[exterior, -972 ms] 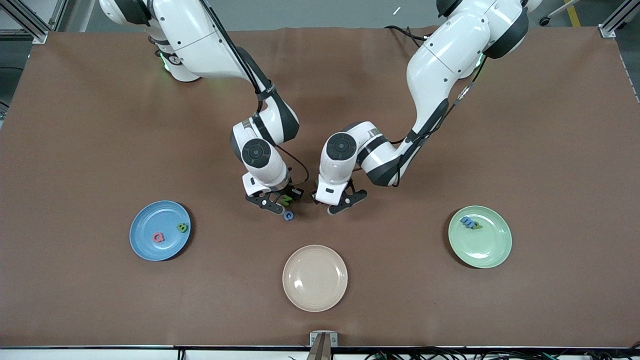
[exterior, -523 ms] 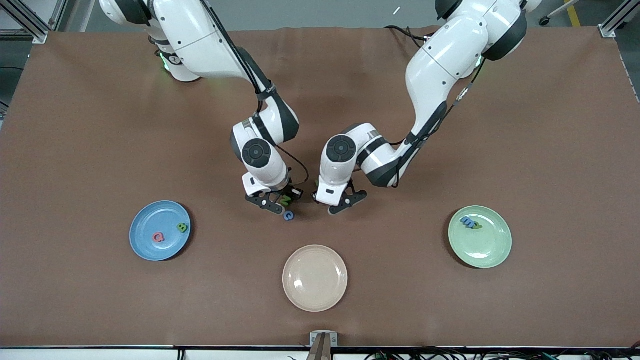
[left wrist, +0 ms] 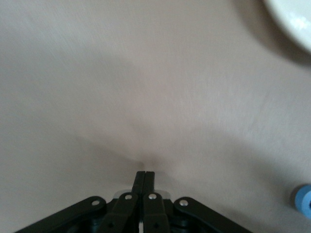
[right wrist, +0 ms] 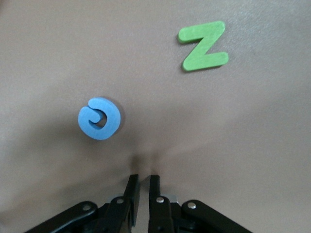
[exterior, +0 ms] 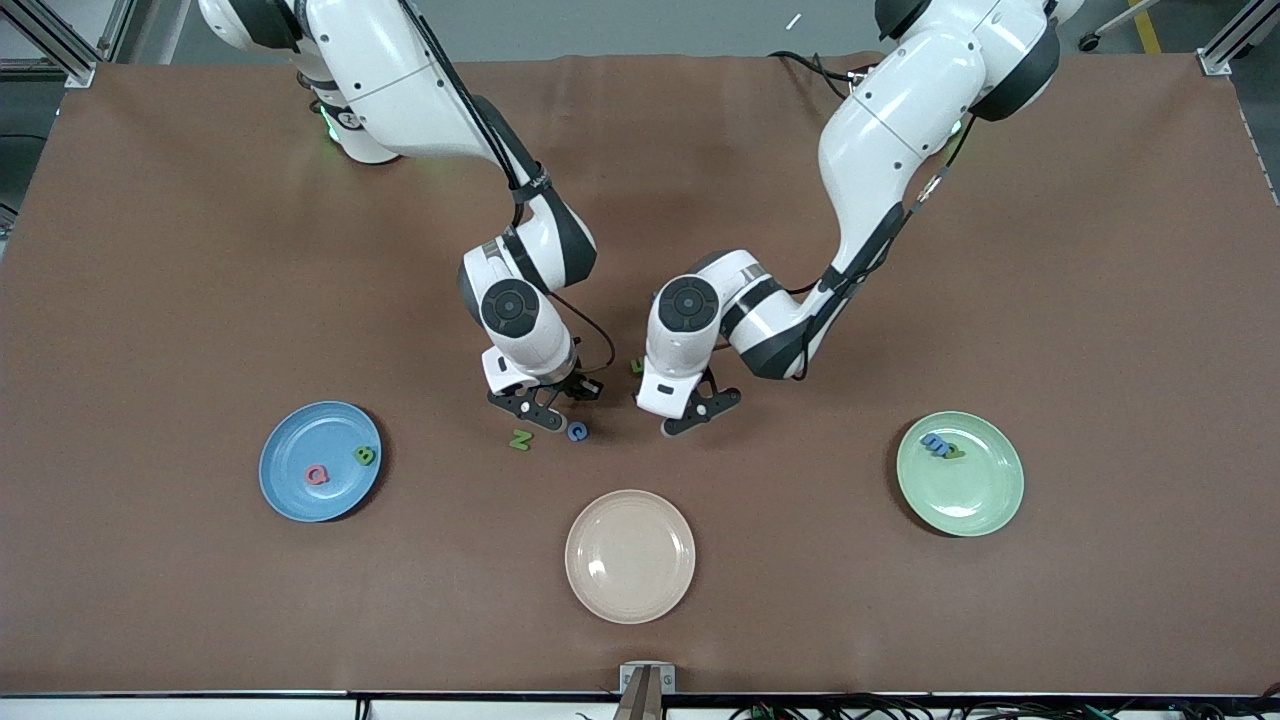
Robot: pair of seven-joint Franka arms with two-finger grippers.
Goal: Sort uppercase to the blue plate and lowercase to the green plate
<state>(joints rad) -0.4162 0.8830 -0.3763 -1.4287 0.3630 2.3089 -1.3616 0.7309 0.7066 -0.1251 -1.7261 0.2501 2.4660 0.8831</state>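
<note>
My right gripper (exterior: 545, 402) is low over the table, its fingers a narrow gap apart with nothing between them. The green N (exterior: 520, 439) (right wrist: 203, 45) and the blue G (exterior: 577, 431) (right wrist: 99, 118) lie loose beside it. My left gripper (exterior: 690, 408) (left wrist: 145, 174) is shut and empty over bare table. A green u (exterior: 636, 366) peeks out between the two hands. The blue plate (exterior: 300, 500) holds the pink-red G (exterior: 317, 475) and the green B (exterior: 366, 455). The green plate (exterior: 975, 500) holds the blue m (exterior: 937, 441) and the green p (exterior: 955, 452). The blue x is hidden.
An empty cream plate (exterior: 630, 556) sits nearer to the front camera than both grippers, between the two coloured plates; its rim shows in the left wrist view (left wrist: 291, 19). A blue foam edge (left wrist: 305, 201) shows there too. Brown mat covers the table.
The green N was between my right gripper's fingers; now it lies on the table, toward the blue plate. My left hand shifted slightly and uncovered the green u.
</note>
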